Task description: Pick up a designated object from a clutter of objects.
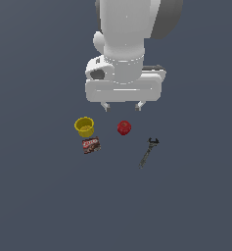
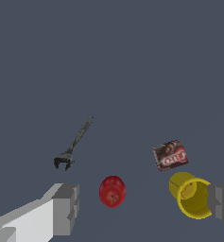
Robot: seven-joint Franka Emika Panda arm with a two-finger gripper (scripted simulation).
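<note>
The designated object, a small glossy red apple (image 1: pixel 124 128) (image 2: pixel 112 191), rests on the dark grey floor among the clutter. To the exterior view's left of it stands a yellow cup (image 1: pixel 84 126) (image 2: pixel 191 194), with a flat brown-red packet (image 1: pixel 91 145) (image 2: pixel 170 155) just in front of the cup. A slim dark wrench (image 1: pixel 149 152) (image 2: pixel 74 143) lies to the exterior view's right. My gripper (image 1: pixel 122 106) (image 2: pixel 142 208) hangs open above the apple, clear of it; nothing is between its grey fingers (image 2: pixel 65 208).
The white arm body (image 1: pixel 125 49) fills the upper middle of the exterior view. Plain dark grey floor (image 1: pixel 39 206) surrounds the four items.
</note>
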